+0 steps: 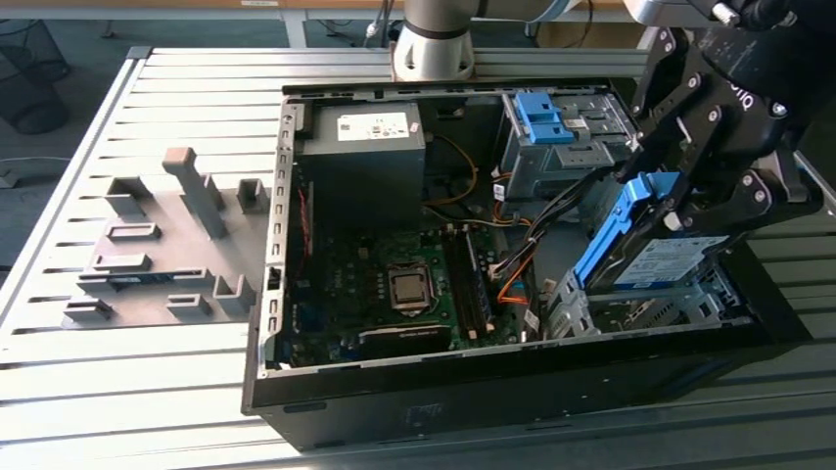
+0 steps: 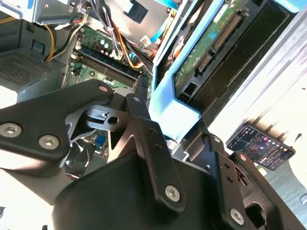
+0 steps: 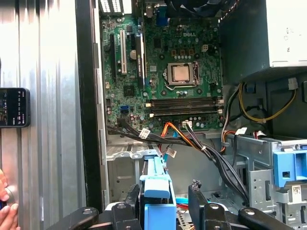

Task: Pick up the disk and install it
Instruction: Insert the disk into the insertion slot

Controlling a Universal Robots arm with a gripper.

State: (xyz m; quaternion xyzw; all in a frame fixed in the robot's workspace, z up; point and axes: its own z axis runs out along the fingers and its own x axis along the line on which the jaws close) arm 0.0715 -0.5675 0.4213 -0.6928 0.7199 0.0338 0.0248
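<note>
While my gripper is part open around the disk's blue bracket, the disk leans tilted with its lower end in the bay. That bay sits in the case on the exterior view's right, beside the motherboard.

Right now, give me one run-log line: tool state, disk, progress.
tool: part open around disk's bracket | disk: tilted on edge, lower end at drive bay, exterior view's right of case | install: not seated
</note>
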